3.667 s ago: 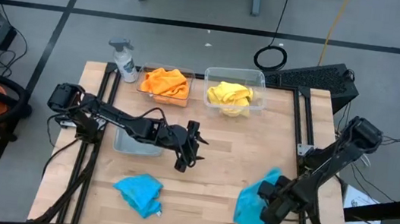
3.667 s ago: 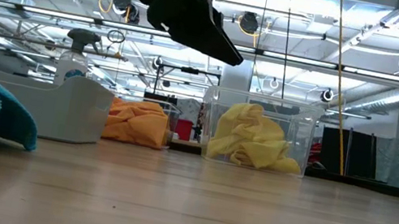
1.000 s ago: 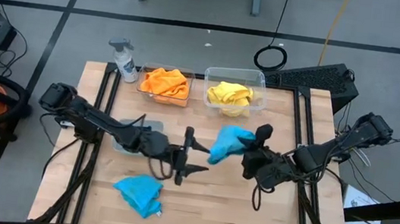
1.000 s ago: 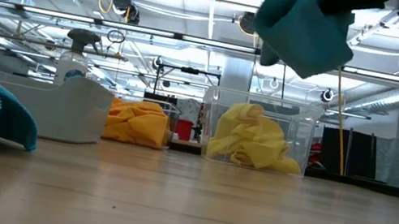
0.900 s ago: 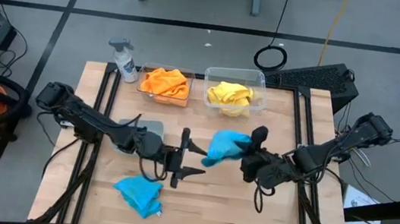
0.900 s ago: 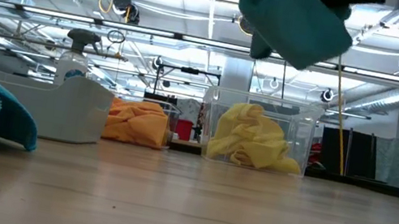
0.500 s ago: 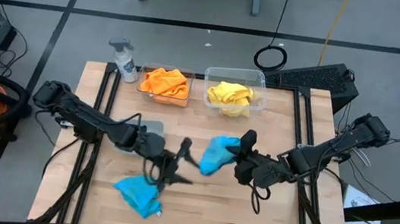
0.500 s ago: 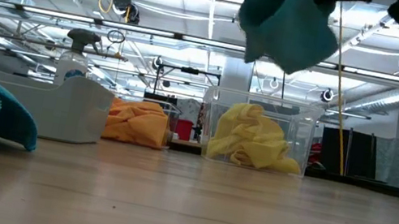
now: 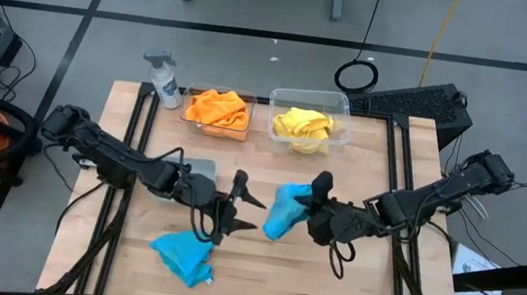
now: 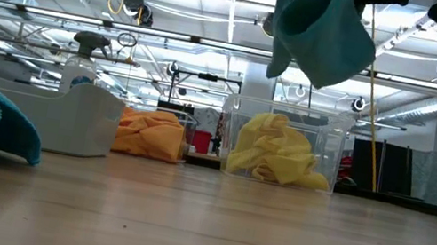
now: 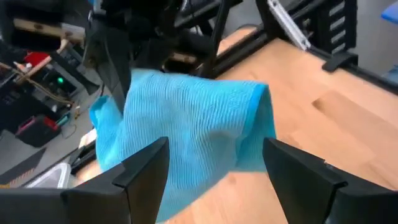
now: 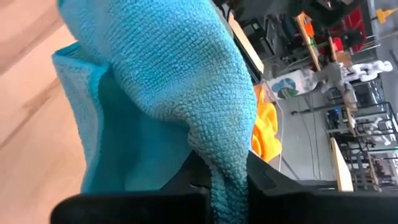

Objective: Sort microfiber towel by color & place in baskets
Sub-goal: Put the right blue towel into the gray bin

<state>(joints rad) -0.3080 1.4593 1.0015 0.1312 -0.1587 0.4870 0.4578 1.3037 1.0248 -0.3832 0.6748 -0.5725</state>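
Right gripper [image 9: 308, 211] clamps a blue towel [image 9: 286, 209] in the air above mid-table. Left gripper [image 9: 238, 213], fingers spread and empty, faces it just beside. Another blue towel [image 9: 182, 255] lies near the front edge; orange [image 9: 218, 109] and yellow towels [image 9: 302, 126] fill two rear baskets.
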